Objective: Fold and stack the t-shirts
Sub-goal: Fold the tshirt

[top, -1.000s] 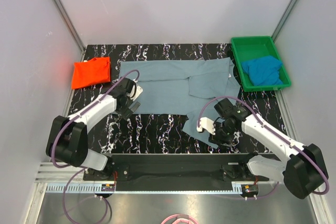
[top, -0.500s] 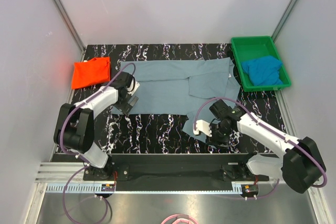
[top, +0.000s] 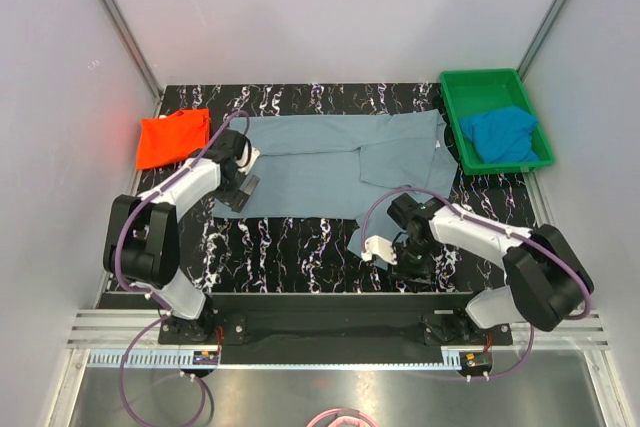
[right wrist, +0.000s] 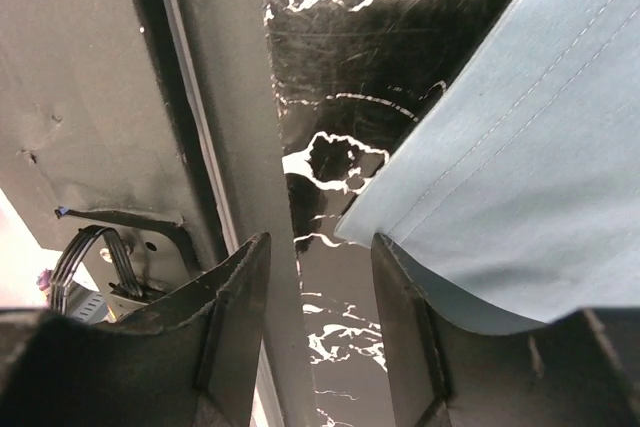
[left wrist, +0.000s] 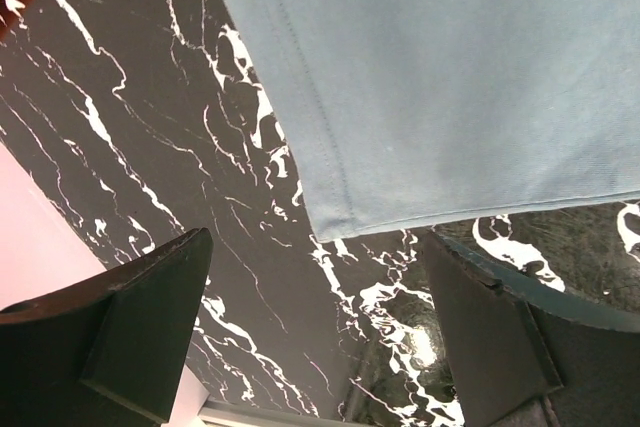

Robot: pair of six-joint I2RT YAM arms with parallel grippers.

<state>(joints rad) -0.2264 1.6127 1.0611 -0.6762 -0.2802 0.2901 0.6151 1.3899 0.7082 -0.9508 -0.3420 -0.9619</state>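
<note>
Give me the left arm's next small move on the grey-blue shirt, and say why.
Probably lower the left end effector and close it on the corner of the grey-blue shirt. Its fingers are open, and that corner lies flat on the table between them, not yet gripped.

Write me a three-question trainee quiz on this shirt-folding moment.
1. True or false: the bright blue t-shirt lies in the green tray.
2. Which shirt is spread out widest? A) orange-red B) grey-blue t-shirt C) bright blue
3. Fill in: the left jaws, over that shirt's near-left corner, stand ___ (open/shut).
Key: 1 true; 2 B; 3 open.
</note>
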